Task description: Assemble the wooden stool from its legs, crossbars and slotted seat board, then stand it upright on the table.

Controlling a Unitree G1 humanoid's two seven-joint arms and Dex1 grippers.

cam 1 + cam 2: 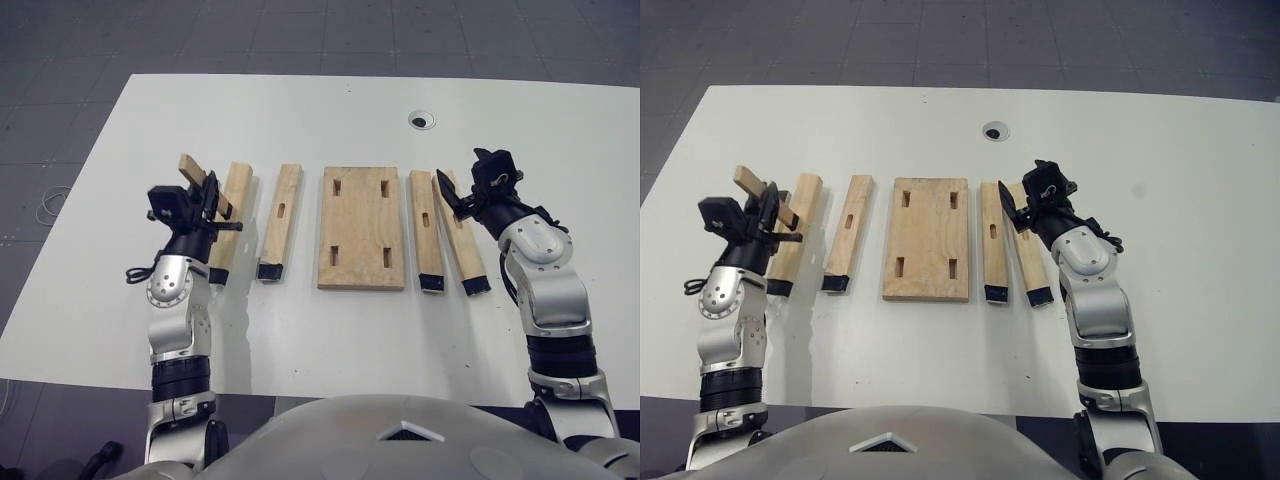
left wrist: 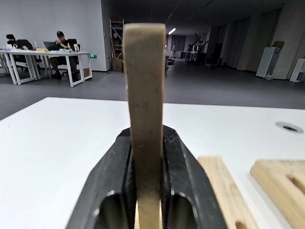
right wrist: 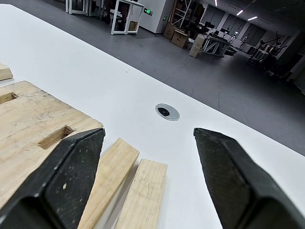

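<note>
Stool parts lie in a row on the white counter (image 1: 300, 110). The slotted seat board (image 1: 360, 228) is flat in the middle. The outer left leg (image 1: 232, 225) and inner left leg (image 1: 280, 222) are on one side, and the inner right leg (image 1: 427, 232) and outer right leg (image 1: 464, 240) on the other. All run lengthwise, near the board but apart from it, likely so each can be lifted without nudging its neighbours. The two right legs sit just beside each other, the outer one slightly angled. The left fingers (image 2: 107, 191) are clamped on a short crossbar (image 1: 190, 170), fitted into the outer left leg, which is held up with it. Its free end sticks out past the fingertips, which seems meant to leave that end clear for pushing into another leg's slot. The right fingers (image 3: 66, 186) are spread wide with nothing between them, poised above the far ends of the two right legs, apparently placed to take one of them. Only the crossbar and outer left leg are joined yet, so assembly looks barely begun.
</note>
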